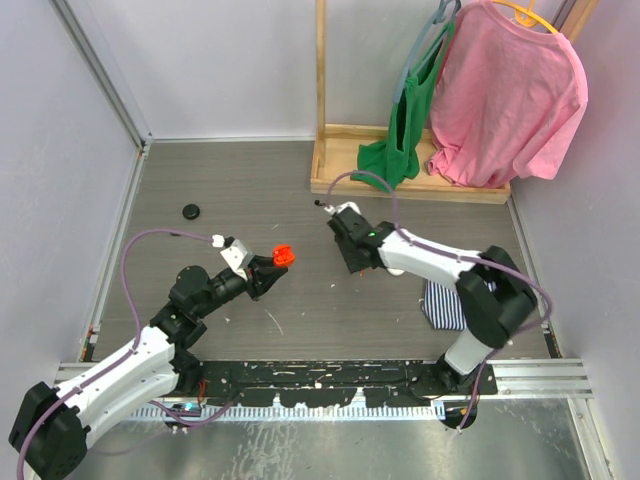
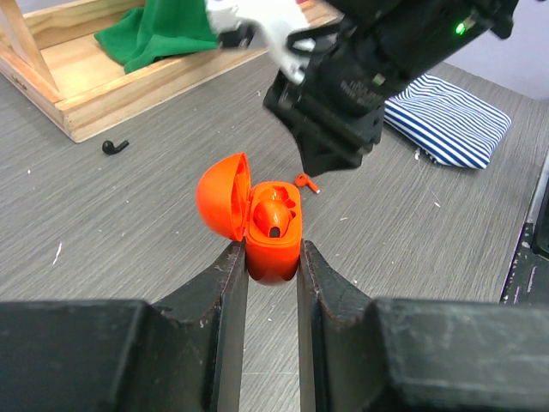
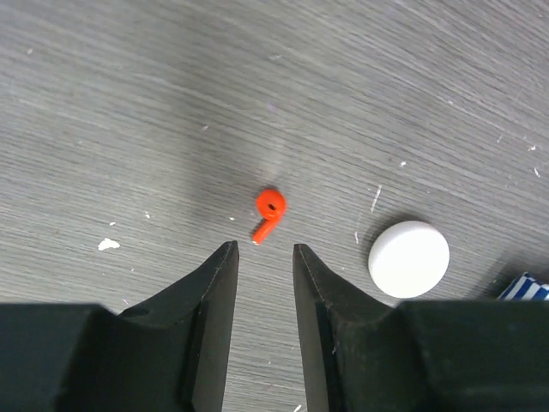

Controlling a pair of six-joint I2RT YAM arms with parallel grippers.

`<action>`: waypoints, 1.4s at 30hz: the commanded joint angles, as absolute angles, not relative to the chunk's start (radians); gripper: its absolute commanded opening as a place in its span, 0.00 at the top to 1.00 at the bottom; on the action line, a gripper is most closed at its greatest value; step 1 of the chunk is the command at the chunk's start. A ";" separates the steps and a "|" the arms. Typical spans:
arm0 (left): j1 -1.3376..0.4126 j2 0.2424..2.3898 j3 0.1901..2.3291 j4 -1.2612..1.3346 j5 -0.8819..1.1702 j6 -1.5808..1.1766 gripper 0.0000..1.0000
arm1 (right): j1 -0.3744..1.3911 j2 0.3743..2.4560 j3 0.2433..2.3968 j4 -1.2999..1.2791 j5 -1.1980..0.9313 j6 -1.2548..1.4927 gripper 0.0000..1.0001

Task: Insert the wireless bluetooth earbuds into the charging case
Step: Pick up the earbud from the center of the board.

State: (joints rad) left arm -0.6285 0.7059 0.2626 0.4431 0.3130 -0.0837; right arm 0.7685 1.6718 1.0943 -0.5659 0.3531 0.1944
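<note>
Above table (image 3: 129, 103): left claw (image 2: 273, 251) grips red case (image 2: 274, 225); right claw (image 3: 263, 251) ajar, empty.

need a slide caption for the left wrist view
Left gripper clamps the open red charging case, one red earbud seated inside, a second red earbud loose on the table beyond.

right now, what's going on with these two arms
The left gripper is clamped on an open red charging case, with one red earbud seated inside it. The right gripper hovers over a second red earbud lying loose on the table, jaws slightly apart and holding nothing. That one is not yet in the case.
</note>
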 commanded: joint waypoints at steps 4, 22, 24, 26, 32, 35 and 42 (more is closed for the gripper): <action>-0.632 0.689 0.284 0.479 0.313 -0.067 0.99 | 0.586 1.450 0.846 -0.266 0.074 0.317 0.64; -0.632 0.696 0.284 0.481 0.316 -0.067 0.99 | 0.496 1.459 0.616 0.089 -0.023 0.485 0.68; -0.633 0.696 0.284 0.482 0.316 -0.067 0.99 | 0.494 1.474 0.616 0.095 -0.032 0.483 0.69; -0.632 0.696 0.284 0.482 0.317 -0.067 0.99 | 0.494 1.491 0.619 0.094 -0.044 0.480 0.69; -0.632 0.696 0.285 0.482 0.316 -0.067 0.99 | 0.495 1.529 0.632 0.080 -0.048 0.460 0.71; -0.632 0.699 0.285 0.483 0.319 -0.067 0.99 | 0.500 1.549 0.656 0.041 -0.030 0.439 0.73; -0.633 0.700 0.285 0.483 0.321 -0.067 0.99 | 0.530 1.596 0.716 -0.041 0.038 0.396 0.71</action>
State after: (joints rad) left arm -0.6285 0.7063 0.2626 0.4431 0.3134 -0.0841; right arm 0.5098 1.5570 0.6811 0.0559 -0.0322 0.4412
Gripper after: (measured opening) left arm 0.252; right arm 0.280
